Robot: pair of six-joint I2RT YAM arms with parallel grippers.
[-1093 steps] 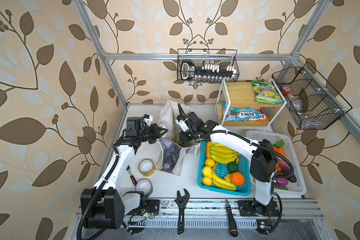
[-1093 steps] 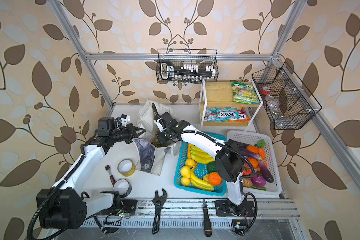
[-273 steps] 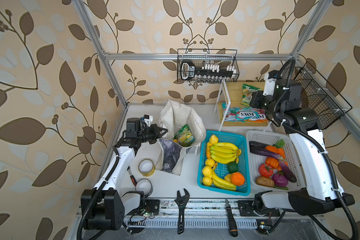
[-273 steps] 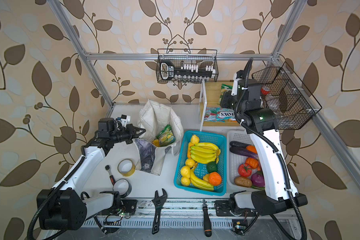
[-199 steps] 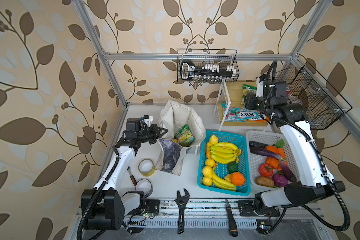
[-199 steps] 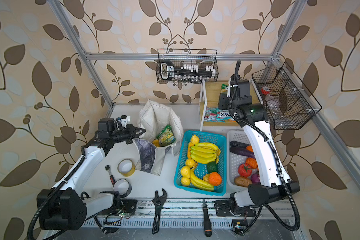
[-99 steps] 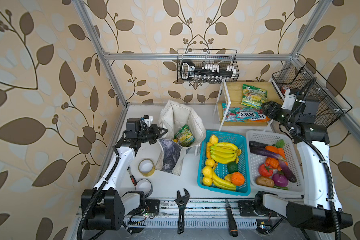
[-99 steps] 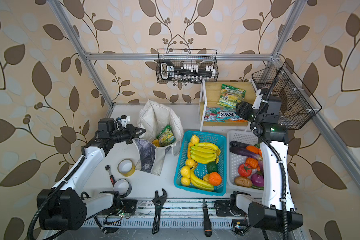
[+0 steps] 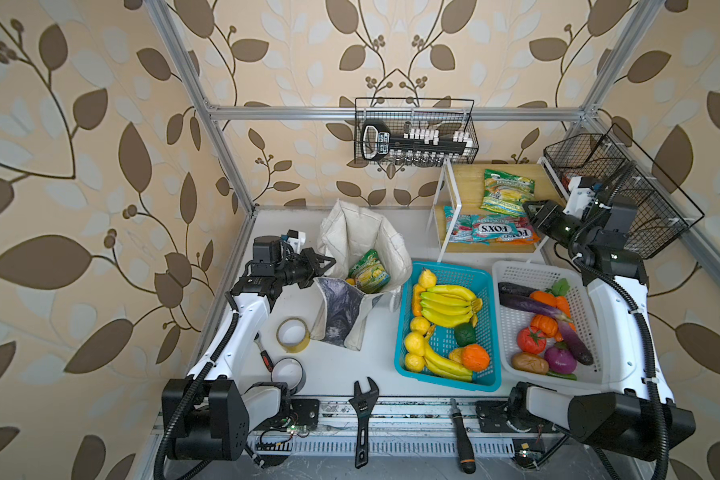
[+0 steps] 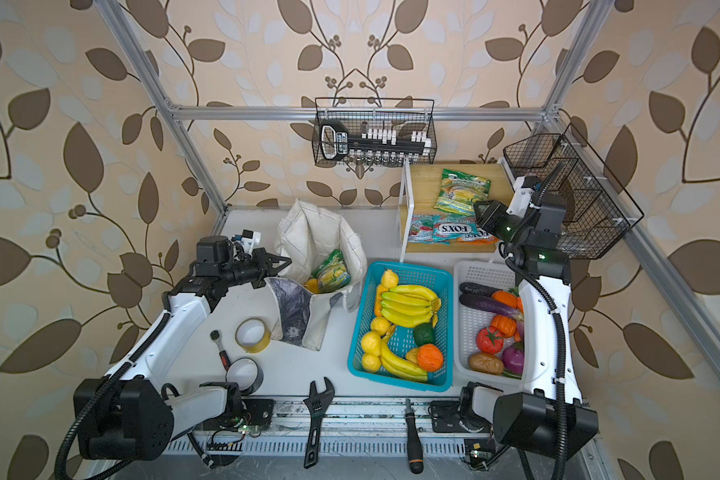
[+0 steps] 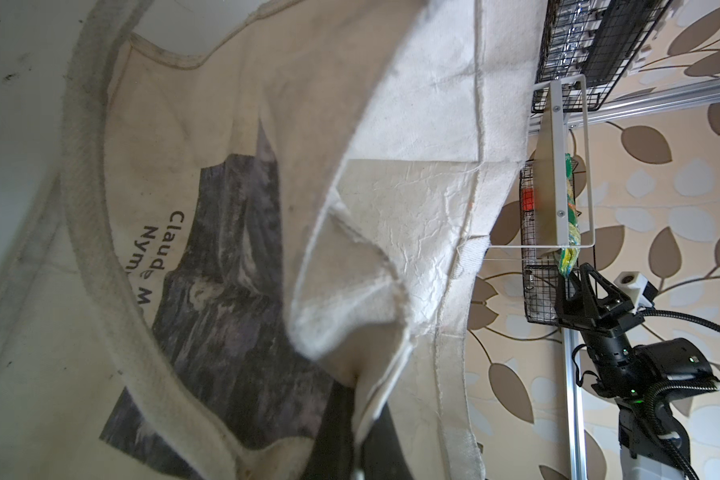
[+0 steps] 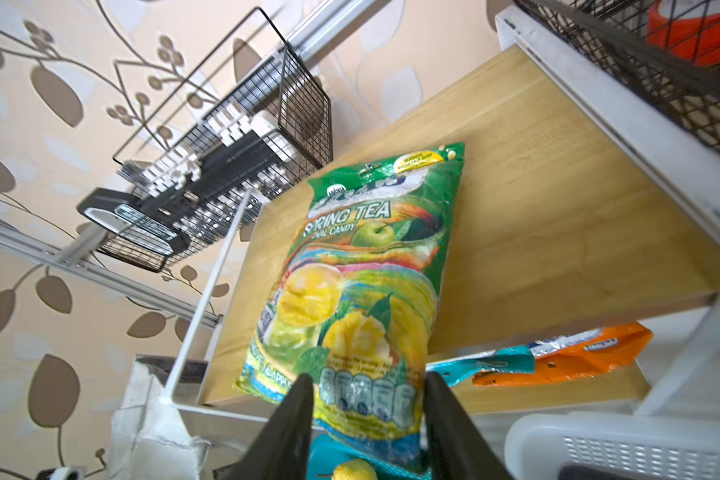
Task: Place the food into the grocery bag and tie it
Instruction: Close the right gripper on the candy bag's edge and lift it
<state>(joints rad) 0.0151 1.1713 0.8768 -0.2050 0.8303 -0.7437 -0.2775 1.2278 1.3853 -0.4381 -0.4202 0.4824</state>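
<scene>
Grocery bag is off-white woven cloth, rough & creased, w/ a thick coarse-weave handle & a matt dark-grey print panel. Snack packet is glossy plastic film, wrinkled w/ glare spots, on a smooth matt pale-wood shelf board in a white-painted metal frame. Wire basket is thin black metal rod; blue basket & white basket are moulded plastic mesh w/ slight sheen.
</scene>
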